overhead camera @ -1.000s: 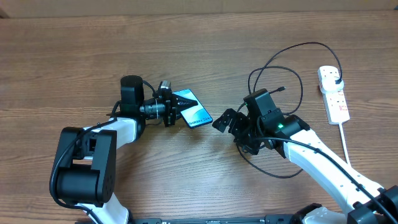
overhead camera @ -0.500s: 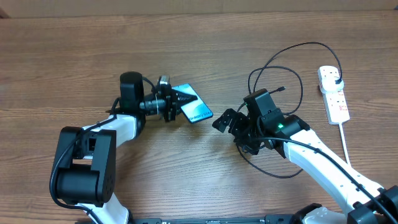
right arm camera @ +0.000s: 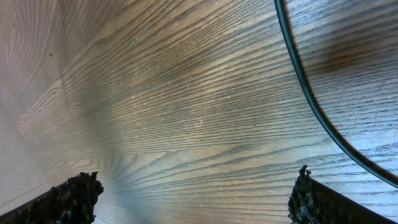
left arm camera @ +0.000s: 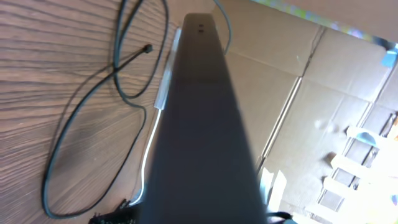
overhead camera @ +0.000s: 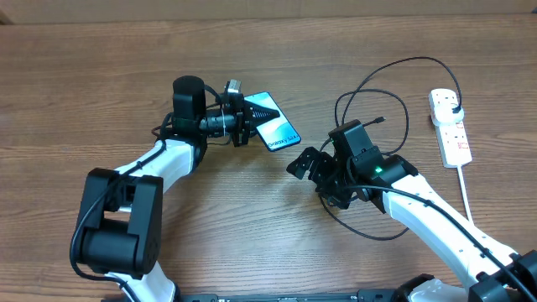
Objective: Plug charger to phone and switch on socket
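The phone (overhead camera: 282, 135) is clamped at one end by the left fingers (overhead camera: 255, 111), long axis slanted toward the wide-open right fingers (overhead camera: 295, 166).

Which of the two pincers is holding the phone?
The left pincer, clamped on the phone; the right pincer stands open and empty.

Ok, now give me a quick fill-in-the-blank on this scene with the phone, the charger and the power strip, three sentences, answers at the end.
1. The left gripper is shut on the ___.
2. The right gripper has its jaws ___ and holds nothing.
3. The charger runs across the table to the white ___.
Missing words: phone; open; socket.
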Tool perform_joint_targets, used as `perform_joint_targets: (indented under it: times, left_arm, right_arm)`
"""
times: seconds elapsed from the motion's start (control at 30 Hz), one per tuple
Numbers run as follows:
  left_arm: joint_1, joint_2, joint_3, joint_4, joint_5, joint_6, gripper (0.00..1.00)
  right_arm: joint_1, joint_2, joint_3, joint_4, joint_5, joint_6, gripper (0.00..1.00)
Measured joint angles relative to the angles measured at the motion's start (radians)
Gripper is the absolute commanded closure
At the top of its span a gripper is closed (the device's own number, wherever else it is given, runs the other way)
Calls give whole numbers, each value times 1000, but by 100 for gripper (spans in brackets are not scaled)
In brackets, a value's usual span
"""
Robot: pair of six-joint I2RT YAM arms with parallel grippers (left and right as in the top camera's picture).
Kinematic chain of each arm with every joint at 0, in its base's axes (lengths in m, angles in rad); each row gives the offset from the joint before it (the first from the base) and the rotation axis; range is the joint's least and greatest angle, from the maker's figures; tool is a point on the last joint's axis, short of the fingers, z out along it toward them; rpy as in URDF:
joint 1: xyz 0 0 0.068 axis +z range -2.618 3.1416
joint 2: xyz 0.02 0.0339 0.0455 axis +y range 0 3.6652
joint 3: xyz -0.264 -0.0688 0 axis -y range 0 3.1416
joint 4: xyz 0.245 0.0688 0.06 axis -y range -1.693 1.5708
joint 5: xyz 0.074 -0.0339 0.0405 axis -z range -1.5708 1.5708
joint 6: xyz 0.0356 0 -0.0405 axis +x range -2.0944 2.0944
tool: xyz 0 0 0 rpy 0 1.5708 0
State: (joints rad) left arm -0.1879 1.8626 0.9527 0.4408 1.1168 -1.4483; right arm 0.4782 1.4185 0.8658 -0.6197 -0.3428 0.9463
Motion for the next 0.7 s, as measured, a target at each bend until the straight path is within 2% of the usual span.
perform_joint_targets:
  times: [0.43,0.7]
  left_arm:
    - [0,26,0,-3,10,0,96]
    - [0,26,0,-3,98,0,96]
  right_arm:
    - [0,0,0,-1,10,-2,0]
    - [0,0,0,7,78,-4,0]
